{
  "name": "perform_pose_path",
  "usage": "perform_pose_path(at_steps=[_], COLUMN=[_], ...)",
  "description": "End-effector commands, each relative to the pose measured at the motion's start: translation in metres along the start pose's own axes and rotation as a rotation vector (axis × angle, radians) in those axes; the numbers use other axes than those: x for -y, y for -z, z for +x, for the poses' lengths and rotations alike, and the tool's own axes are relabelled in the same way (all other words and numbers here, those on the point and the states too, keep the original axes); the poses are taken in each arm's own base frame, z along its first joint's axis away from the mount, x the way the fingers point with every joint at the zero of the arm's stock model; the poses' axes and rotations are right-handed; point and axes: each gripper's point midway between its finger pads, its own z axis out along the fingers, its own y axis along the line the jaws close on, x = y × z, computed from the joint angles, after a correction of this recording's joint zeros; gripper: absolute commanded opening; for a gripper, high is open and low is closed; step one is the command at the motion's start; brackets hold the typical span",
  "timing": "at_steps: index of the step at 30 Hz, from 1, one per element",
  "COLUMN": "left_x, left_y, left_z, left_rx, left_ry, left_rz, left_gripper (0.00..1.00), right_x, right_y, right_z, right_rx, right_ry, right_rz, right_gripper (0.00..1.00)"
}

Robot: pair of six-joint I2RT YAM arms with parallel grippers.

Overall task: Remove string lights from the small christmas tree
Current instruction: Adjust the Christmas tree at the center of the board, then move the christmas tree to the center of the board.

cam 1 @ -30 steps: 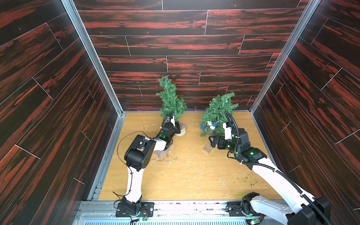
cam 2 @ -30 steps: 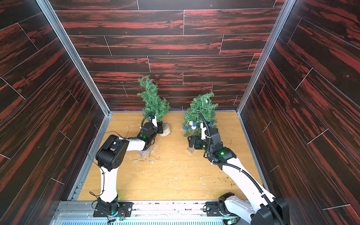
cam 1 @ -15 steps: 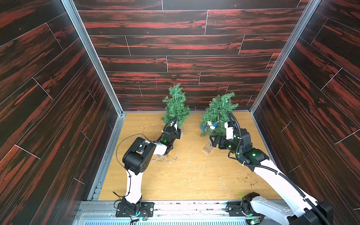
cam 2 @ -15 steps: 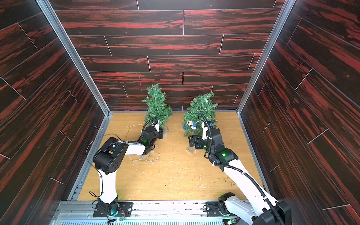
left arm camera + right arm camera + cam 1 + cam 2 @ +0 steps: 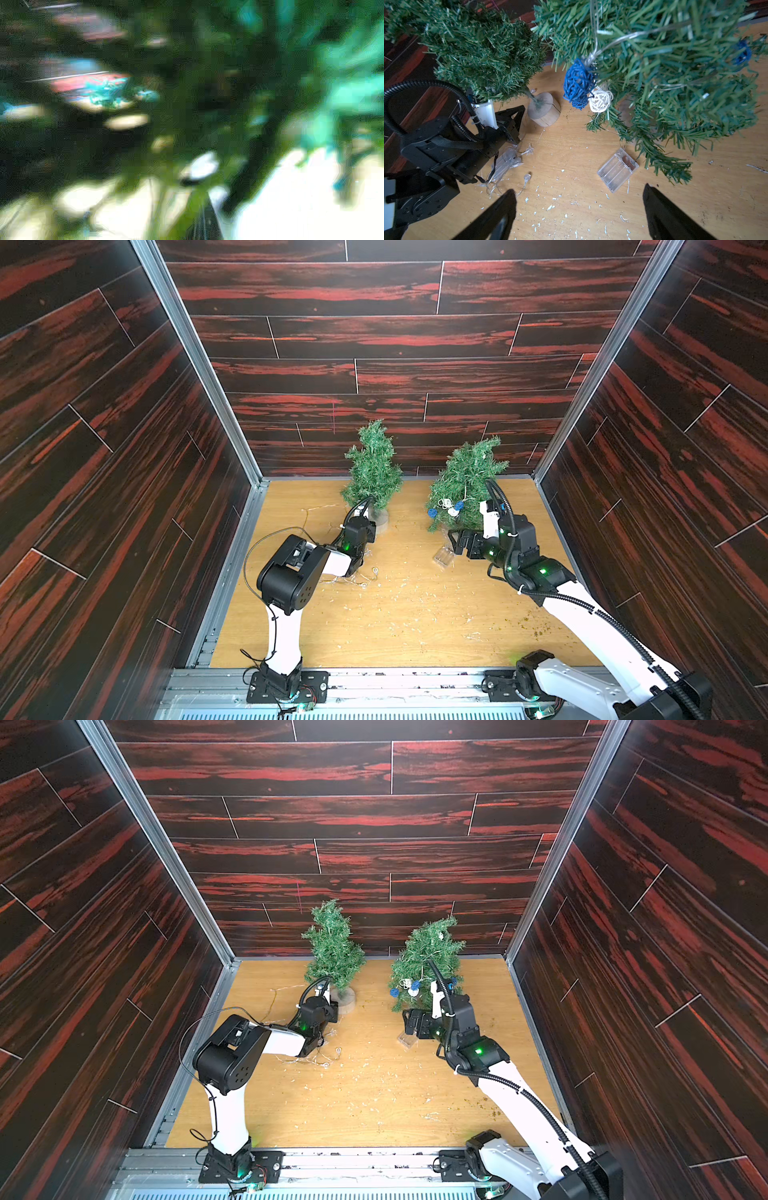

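Saw left tool [image 5: 369, 526] clenched by base [image 5: 545, 112] of left tree [image 5: 372, 464] | found right tool [image 5: 578, 188] released above clear battery box [image 5: 617, 169] on table [image 5: 571, 145] | noted ball string lights [image 5: 579, 83] in right tree [image 5: 675, 83], star string lights [image 5: 506, 164] beside left arm [image 5: 436, 145]

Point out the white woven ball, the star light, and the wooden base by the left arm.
white woven ball [image 5: 601, 100], right wrist view, centre
star light [image 5: 530, 149], right wrist view, centre
wooden base [image 5: 545, 105], right wrist view, top face
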Motion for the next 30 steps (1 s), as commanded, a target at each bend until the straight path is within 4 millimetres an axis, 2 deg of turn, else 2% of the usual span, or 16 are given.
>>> perform_pose_path(at_steps=[1,4,5,7,10,13,14,16,18,21,22,23,26,30], left_x=[-0.012,-0.013,-0.013,-0.009,0.006,0.017,0.022,0.035,0.056,0.088,0.095,0.105,0.128,0.137], left_y=[0.010,0.017,0.021,0.030,0.043,0.057,0.065,0.073,0.084,0.094,0.094,0.089,0.078,0.054], left_z=[-0.032,-0.033,-0.035,-0.036,-0.037,-0.028,-0.031,-0.021,-0.012,-0.011,-0.016,-0.009,-0.011,-0.014], left_rx=[0.082,0.082,0.079,0.070,0.039,0.007,0.004,-0.041,-0.048,-0.013,-0.008,-0.037,-0.044,-0.028], left_ry=[0.034,0.060,0.064,0.090,0.106,0.146,0.182,0.217,0.181,0.166,0.180,0.190,0.210,0.250], left_rz=[-0.034,-0.027,-0.018,0.015,0.117,0.160,0.185,0.241,0.272,0.320,0.338,0.352,0.387,0.343], left_gripper=[0.00,0.01,0.05,0.19,0.27,0.31,0.32,0.33,0.33,0.34,0.34,0.34,0.35,0.35], right_x=[-0.004,-0.004,-0.003,-0.003,-0.003,-0.005,-0.006,-0.006,-0.007,-0.008,-0.008,-0.008,-0.007,-0.008], right_y=[0.012,0.013,0.013,0.015,0.015,0.013,0.013,0.012,0.011,0.010,0.010,0.010,0.011,0.015], right_z=[-0.015,-0.014,-0.014,-0.014,-0.015,-0.015,-0.015,-0.015,-0.014,-0.014,-0.014,-0.014,-0.013,-0.013], right_rx=[0.048,0.044,0.043,0.047,0.053,0.051,0.051,0.048,0.046,0.043,0.042,0.041,0.042,0.047], right_ry=[0.003,0.003,0.004,0.006,0.004,-0.004,-0.007,-0.012,-0.016,-0.018,-0.017,-0.018,-0.019,-0.028], right_rz=[-0.007,-0.007,-0.005,-0.002,-0.004,-0.015,-0.020,-0.024,-0.028,-0.032,-0.032,-0.032,-0.028,-0.035], right_gripper=[0.99,0.99,0.99,0.99,0.99,0.99,0.99,0.99,0.99,0.99,0.99,0.99,0.99,0.99])
